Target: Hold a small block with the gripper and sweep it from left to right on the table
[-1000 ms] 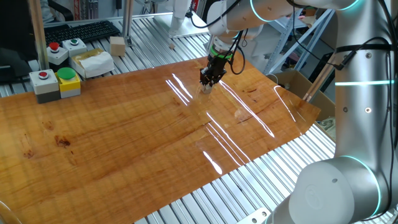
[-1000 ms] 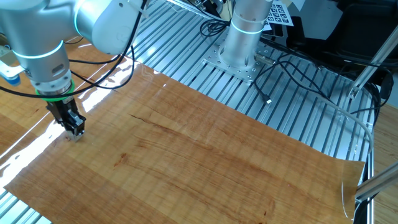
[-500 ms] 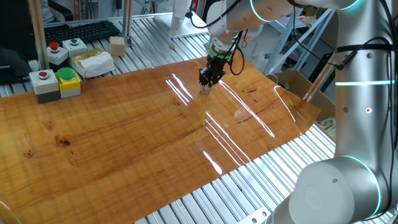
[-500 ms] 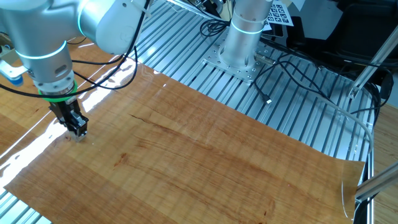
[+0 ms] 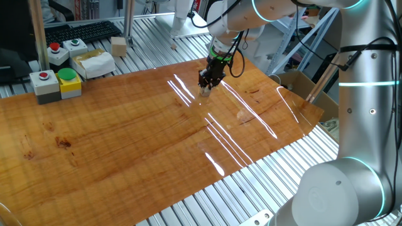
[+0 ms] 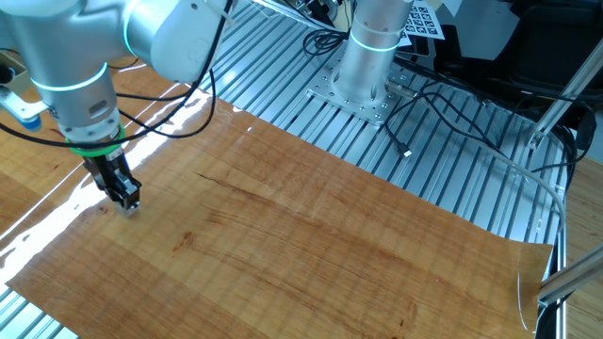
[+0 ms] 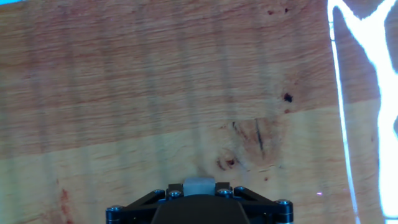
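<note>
The gripper (image 5: 205, 88) points straight down at the table (image 5: 138, 138), with its two black fingers drawn in close around the small block (image 5: 205, 92). In the hand view the small block (image 7: 199, 185) shows as a pale square wedged between the finger linkages of the gripper (image 7: 199, 190), so the fingers are closed on it with only the block's width left between them. From the other fixed view the gripper (image 6: 127, 200) has the small block (image 6: 130, 205) at its very tip, right at the surface of the table (image 6: 301, 245); whether the block actually touches the wood cannot be told.

There is one arm, one gripper with one green ring above the fingers, and one small block. Beyond the gripper, off the far edge of the board on the aluminium slats, stand four button boxes with one button each: a red and a green one in front, and a red and a green one further back. Between and behind them lie one white packet (image 5: 93, 63), one larger wooden block (image 5: 119, 46) and one black keyboard (image 5: 81, 31). Bright glare streaks (image 5: 217, 135) run across the board just beside and in front of the gripper.
</note>
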Robot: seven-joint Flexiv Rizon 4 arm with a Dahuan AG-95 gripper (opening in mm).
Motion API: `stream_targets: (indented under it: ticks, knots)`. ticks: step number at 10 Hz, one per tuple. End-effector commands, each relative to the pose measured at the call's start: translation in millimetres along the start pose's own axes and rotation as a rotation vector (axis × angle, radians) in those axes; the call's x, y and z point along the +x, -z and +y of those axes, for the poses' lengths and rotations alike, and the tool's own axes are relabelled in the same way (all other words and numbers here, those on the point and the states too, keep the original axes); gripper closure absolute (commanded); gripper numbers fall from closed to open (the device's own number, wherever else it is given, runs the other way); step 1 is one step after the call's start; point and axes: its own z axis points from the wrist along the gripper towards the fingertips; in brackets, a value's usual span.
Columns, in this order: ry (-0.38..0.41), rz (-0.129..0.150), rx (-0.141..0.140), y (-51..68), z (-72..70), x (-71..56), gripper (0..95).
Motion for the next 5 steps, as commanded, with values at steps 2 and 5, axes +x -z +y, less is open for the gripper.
stream_targets:
  ticks: [2, 5]
  knots:
    - [-0.023, 0.004, -0.012, 3.7, 8.2, 2.4, 95.0]
    - [-0.025, -0.001, -0.008, 2.2, 11.7, 4.4, 95.0]
